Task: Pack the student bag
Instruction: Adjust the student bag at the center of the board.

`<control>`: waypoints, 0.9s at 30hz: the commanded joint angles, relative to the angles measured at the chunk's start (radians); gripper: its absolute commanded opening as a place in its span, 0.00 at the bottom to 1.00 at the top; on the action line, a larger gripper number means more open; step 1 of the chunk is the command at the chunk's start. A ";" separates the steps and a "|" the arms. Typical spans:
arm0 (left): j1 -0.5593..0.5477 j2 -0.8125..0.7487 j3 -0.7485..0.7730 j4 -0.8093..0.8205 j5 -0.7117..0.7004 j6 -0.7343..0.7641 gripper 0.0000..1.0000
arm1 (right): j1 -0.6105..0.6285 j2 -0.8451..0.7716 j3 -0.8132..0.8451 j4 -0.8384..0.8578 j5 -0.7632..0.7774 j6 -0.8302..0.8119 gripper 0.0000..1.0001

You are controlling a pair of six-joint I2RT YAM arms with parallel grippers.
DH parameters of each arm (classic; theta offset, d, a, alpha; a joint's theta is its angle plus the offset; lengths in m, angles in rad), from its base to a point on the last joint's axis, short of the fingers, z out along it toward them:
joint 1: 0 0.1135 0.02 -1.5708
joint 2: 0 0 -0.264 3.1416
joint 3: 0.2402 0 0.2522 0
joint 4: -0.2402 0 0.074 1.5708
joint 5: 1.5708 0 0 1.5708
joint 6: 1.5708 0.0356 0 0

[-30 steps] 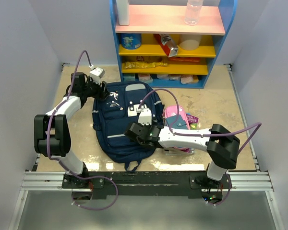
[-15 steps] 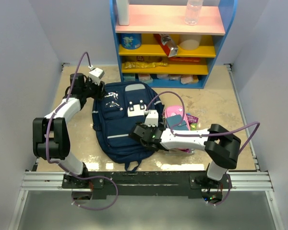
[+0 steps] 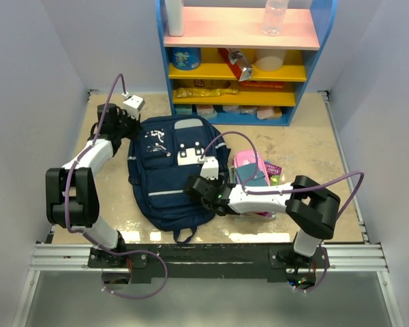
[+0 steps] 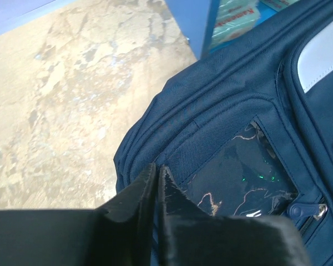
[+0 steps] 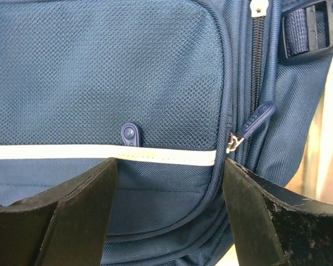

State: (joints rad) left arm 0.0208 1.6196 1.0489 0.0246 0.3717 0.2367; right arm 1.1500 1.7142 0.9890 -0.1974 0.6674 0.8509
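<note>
On the table [image 3: 307,146], the student bag [image 3: 170,174] lay flat and zipped, packing seemingly not begun; the pink pencil case [image 3: 249,170] sat just beside it. The left gripper [image 4: 156,174] was pinched shut at the bag's top corner; the right gripper [image 5: 169,166] gaped empty over the front pocket [image 5: 111,72].

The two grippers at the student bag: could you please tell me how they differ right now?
The left gripper is shut tight; the right gripper stands open, jaws wide apart. The left gripper is at the far left corner of the student bag, while the right gripper is over its front pocket, beside a zip pull. Both are black and sit at the same bag.
</note>
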 commanded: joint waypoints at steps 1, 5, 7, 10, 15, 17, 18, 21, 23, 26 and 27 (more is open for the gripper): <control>0.025 -0.040 -0.030 0.012 -0.004 0.012 0.00 | 0.024 0.045 0.060 0.147 -0.103 -0.078 0.75; 0.109 -0.067 -0.050 0.011 0.028 0.012 0.00 | 0.036 0.082 0.126 0.164 -0.146 -0.113 0.75; 0.160 -0.088 -0.052 -0.011 0.041 0.026 0.00 | 0.045 0.107 0.152 0.164 -0.166 -0.136 0.75; 0.197 -0.145 -0.058 -0.066 0.076 0.050 0.00 | 0.050 0.122 0.212 0.132 -0.157 -0.150 0.77; 0.196 -0.246 -0.052 -0.155 0.168 0.066 0.57 | 0.048 0.046 0.205 0.089 -0.128 -0.148 0.87; 0.194 -0.277 -0.038 -0.196 0.203 0.061 0.68 | 0.044 0.003 0.188 0.072 -0.109 -0.127 0.88; 0.194 -0.283 -0.023 -0.212 0.216 0.061 0.70 | 0.040 -0.004 0.186 0.038 -0.103 -0.092 0.88; 0.176 -0.303 -0.007 -0.279 0.279 0.072 0.73 | 0.027 -0.004 0.201 -0.078 -0.055 0.017 0.84; 0.145 -0.314 -0.006 -0.333 0.302 0.104 0.73 | 0.004 0.001 0.203 -0.117 -0.040 0.054 0.82; 0.047 -0.336 -0.044 -0.351 0.277 0.137 0.73 | -0.041 -0.002 0.192 -0.148 -0.049 0.109 0.81; -0.011 -0.346 -0.079 -0.344 0.265 0.141 0.73 | -0.050 -0.010 0.183 -0.128 -0.069 0.115 0.80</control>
State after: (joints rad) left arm 0.1352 1.3193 1.0092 -0.2642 0.6003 0.3206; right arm 1.1519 1.7267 1.1694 -0.2653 0.5766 0.8619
